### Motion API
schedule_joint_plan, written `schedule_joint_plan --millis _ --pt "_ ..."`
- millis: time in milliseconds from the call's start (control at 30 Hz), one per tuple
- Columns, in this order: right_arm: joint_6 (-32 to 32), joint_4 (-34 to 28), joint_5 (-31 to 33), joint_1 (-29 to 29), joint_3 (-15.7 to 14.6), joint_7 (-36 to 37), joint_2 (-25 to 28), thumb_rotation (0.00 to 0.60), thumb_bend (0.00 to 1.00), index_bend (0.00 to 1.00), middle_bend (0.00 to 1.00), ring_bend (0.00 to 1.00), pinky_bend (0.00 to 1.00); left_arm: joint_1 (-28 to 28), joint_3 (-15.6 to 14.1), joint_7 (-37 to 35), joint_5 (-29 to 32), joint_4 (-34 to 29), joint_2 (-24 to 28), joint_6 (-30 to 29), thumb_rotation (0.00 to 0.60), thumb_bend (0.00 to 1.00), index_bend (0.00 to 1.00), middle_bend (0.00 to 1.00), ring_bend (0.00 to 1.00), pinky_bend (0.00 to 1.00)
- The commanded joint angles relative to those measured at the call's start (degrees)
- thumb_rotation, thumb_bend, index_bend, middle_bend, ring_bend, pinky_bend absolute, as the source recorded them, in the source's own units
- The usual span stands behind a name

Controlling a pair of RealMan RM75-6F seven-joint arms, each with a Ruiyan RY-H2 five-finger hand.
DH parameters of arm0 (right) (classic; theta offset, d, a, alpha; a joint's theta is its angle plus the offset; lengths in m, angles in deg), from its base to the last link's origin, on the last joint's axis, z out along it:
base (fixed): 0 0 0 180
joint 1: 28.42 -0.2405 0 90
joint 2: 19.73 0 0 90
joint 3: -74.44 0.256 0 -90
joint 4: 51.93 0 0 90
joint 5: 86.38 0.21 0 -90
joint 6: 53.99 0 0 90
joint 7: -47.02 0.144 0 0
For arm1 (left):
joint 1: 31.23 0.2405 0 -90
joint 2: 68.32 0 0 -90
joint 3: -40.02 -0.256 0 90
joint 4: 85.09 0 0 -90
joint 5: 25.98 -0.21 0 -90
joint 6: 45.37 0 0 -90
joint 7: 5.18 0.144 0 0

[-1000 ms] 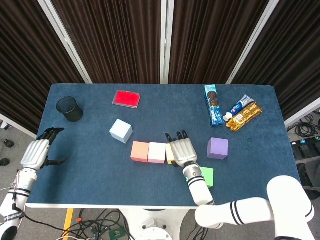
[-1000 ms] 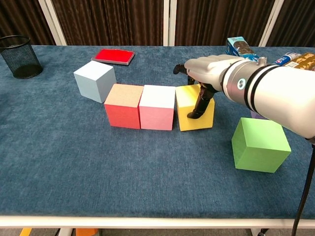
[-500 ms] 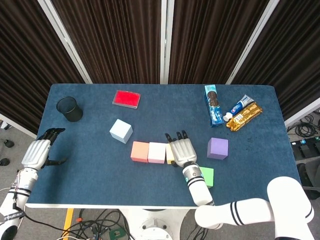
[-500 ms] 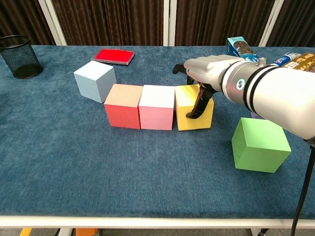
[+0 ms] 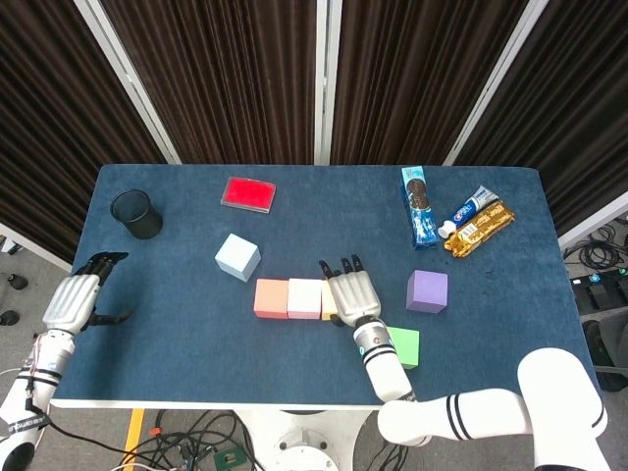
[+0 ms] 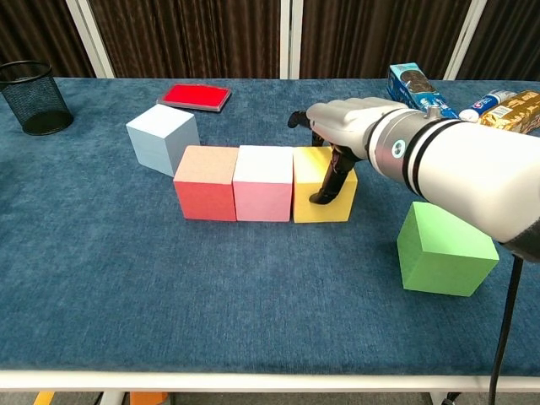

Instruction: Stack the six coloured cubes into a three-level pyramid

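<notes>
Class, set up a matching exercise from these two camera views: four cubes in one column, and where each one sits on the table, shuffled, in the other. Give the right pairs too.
Things:
1. yellow cube
2. green cube
3. light blue cube
4. purple cube

Places:
A. alone, between the red pad and the row
B. right end of the row, under the right robot hand
C. alone, nearest the snack packets
D. alone, near the front edge

Pairs: 1-B, 2-D, 3-A, 4-C
</notes>
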Motion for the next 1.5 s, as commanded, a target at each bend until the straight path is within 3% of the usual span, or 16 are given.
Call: schedule_joint_plan --millis 33,267,700,1067,1300,1500 --pt "-0.23 0.51 -0.47 0.09 0.07 0.32 -0.34 0.6 0.24 0.0 0.61 0.08 0.0 0.01 0.0 0.03 0.03 0.05 -0.03 0.03 0.6 0.17 0.12 0.11 0.04 0.21" --pt "-1.21 1.06 -0.88 0.17 0.38 0.66 -0.52 0.6 0.23 0.0 0.59 0.08 0.0 0.02 0.0 0.06 0.02 0.18 -0.12 0.03 0.6 0.17 0.12 0.11 0.04 0.21" --pt "-3.63 1.11 -1.03 0.24 0.13 1.16 0.53 0.6 0.14 0.0 0.27 0.01 0.0 0.08 -0.1 -0.01 0.01 0.2 -0.13 0.17 0.6 0.17 0.12 0.11 0.04 0.21" --pt "-4.41 -1.45 -1.74 0.82 -0.02 2.39 3.21 0.6 0.1 0.0 0.12 0.0 0.0 -0.16 -0.36 -0.5 -0.48 -1.14 0.0 0.75 0.6 0.17 0.12 0.11 0.04 0.21" --pt "-4.51 -11.23 -3.4 3.21 3.01 7.16 12.54 0.6 0.07 0.0 0.07 0.0 0.0 -1.56 -0.46 1.42 0.17 -4.02 0.05 3.26 0.6 0.14 0.12 0.11 0.04 0.21" --pt "-2.24 -17.81 -9.33 7.67 5.76 14.16 22.96 0.6 0.07 0.0 0.07 0.0 0.0 -3.9 0.75 6.64 3.79 -8.33 -2.84 5.73 0.6 0.1 0.11 0.11 0.04 0.21"
